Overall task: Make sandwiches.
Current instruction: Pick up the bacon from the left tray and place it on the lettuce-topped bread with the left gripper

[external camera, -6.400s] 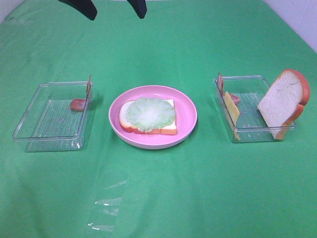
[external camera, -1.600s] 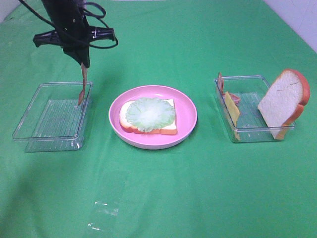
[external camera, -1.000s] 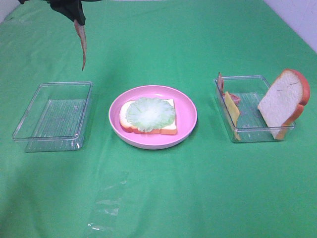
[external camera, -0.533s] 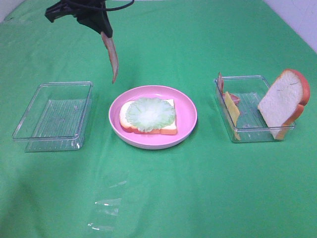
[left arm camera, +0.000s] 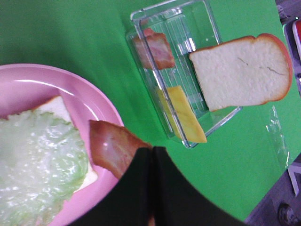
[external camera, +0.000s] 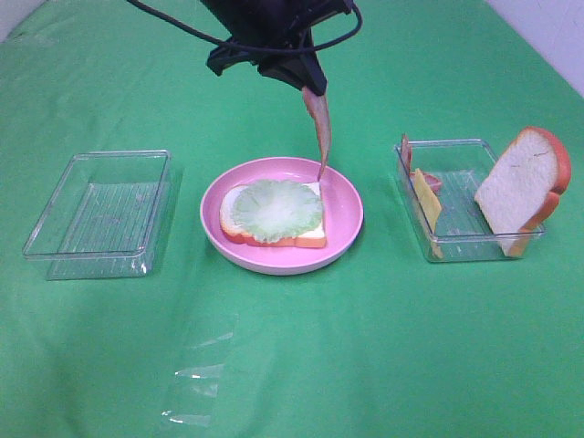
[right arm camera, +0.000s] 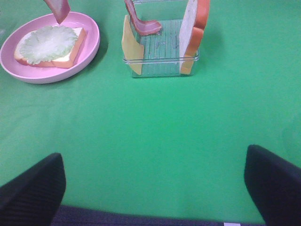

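left hand [external camera: 307, 85] grips bacon strip [external camera: 320, 133] | right hand [right arm camera: 153, 186] spread, wrist view only

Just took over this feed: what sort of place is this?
Probably a staged test tabletop, not a real kitchen: a green cloth, a clear plastic tray holding a toy bread slice, and a half-built toy sandwich on a pink plate.

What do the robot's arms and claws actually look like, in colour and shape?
Everything in view is black. The left gripper is a matte black block tapering to two slim fingers, with thin black cables looping off it. Of the right gripper, only two broad fingers show, rounded and finely ribbed. No markings or labels can be made out.
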You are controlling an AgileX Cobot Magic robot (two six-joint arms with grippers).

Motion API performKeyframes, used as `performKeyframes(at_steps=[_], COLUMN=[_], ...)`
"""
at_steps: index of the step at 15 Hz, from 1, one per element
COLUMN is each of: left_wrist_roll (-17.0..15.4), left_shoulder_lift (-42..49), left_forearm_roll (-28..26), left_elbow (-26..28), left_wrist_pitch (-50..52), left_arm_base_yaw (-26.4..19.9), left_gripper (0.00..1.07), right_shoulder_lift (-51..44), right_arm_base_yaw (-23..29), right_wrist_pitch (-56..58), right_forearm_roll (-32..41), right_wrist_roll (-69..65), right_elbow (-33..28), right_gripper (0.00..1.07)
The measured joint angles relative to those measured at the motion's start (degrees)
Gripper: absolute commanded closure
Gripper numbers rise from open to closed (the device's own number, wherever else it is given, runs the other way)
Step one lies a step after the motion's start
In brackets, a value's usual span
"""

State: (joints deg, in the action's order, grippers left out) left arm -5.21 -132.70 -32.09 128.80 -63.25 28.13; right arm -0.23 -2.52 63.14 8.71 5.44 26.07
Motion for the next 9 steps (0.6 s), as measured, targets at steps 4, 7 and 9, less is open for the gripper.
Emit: performKeyframes(at_steps=[4,7,9], left_wrist_roll=[1.89,3.15,2.92], left_shoulder_lift=[-4.01,-6.3,-6.7], left_forearm_roll=[-1.6,1.32,6.76], left_elbow=[0.0,0.0,0.0], left_wrist_pitch=[-1.15,-3.27,-4.24], left_arm_base_yaw=[0.17,0.17,0.17], left_gripper=[1.07,1.07,1.07], right_shoulder_lift=[0.0,0.0,0.0], right_arm_base_yaw=[0.0,0.0,0.0], right_wrist_pitch=[0.0,0.0,0.0], right_forearm_roll=[0.0,0.0,0.0], right_wrist_roll=[0.0,0.0,0.0], right_elbow=[0.0,0.0,0.0], right_gripper=[0.09,0.09,0.09])
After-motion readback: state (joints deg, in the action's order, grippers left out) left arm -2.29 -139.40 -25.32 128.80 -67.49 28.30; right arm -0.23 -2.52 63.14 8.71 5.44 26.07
